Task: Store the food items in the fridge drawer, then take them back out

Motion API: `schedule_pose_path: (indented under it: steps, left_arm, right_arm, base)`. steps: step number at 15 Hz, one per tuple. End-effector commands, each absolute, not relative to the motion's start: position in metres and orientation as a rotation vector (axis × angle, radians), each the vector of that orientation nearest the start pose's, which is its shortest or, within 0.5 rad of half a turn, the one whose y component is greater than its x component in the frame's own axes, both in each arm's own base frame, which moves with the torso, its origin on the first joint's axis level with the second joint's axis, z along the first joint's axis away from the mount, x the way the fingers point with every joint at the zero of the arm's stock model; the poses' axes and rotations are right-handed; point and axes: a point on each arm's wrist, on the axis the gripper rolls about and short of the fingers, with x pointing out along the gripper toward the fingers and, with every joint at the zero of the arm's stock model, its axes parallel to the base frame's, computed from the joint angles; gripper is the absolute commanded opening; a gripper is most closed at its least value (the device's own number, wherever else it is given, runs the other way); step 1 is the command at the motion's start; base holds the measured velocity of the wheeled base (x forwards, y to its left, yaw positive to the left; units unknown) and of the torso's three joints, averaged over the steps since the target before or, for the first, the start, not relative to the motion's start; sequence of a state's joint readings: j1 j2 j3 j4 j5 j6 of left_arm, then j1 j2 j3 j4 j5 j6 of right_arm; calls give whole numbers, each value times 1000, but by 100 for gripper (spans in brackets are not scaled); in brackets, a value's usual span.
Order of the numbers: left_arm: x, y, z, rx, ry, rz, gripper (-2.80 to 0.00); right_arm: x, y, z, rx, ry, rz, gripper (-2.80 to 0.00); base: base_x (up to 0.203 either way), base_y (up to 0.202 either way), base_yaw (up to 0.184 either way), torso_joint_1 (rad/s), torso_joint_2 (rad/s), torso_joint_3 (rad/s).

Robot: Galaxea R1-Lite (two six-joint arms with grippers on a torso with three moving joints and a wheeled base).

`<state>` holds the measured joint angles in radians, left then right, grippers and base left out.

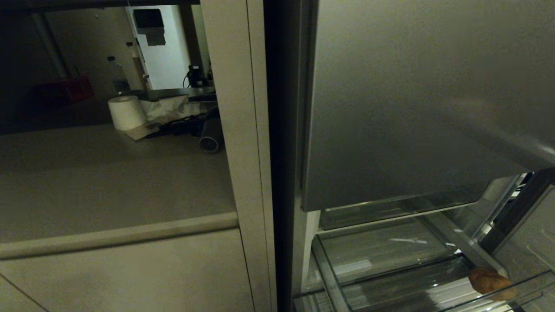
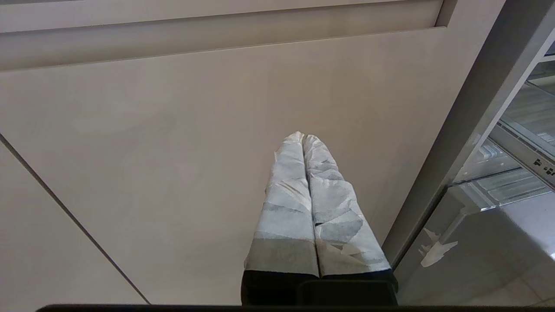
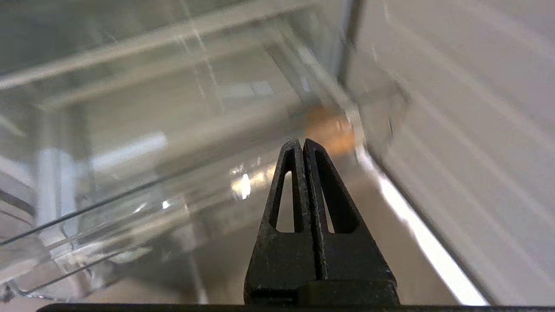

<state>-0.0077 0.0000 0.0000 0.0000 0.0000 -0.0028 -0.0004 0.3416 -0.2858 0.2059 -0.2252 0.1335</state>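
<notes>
An orange-brown food item (image 1: 490, 281) lies inside the clear fridge drawer (image 1: 390, 299), pulled out at the lower right of the head view, close to its right side. In the right wrist view the same food item (image 3: 329, 130) shows blurred through the clear drawer wall (image 3: 108, 208). My right gripper (image 3: 302, 142) is shut with nothing in it, its black tips pointing toward the item from outside the drawer wall. My left gripper (image 2: 302, 137), its fingers wrapped in pale tape, is shut and empty, facing a beige cabinet front. Neither arm shows in the head view.
The grey steel fridge door (image 1: 412, 108) hangs above the drawer. A shallower clear tray (image 1: 381, 247) sits above and behind the drawer. A beige counter (image 1: 108, 182) lies left, with a paper roll (image 1: 126, 112) and clutter at its back. A beige cabinet panel (image 2: 173, 151) fills the left wrist view.
</notes>
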Motion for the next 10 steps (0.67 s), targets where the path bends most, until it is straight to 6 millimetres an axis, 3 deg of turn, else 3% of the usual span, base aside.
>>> schedule_pose_path:
  steps: [1,5,10]
  left_arm:
    - [-23,0,75,-3,0,-8,-280]
    - [-23,0,75,-3,0,-8,-280]
    - [-23,0,75,-3,0,-8,-280]
  right_arm:
    - [38,-6,147,128,498,-319,-280]
    - [96,-16,133,172,724,-437,-280]
    - [138,-31,114,139,844,-476,-280]
  base:
    - [0,0,0,0,0,0]
    - [0,0,0,0,0,0]
    - [0,0,0,0,0,0]
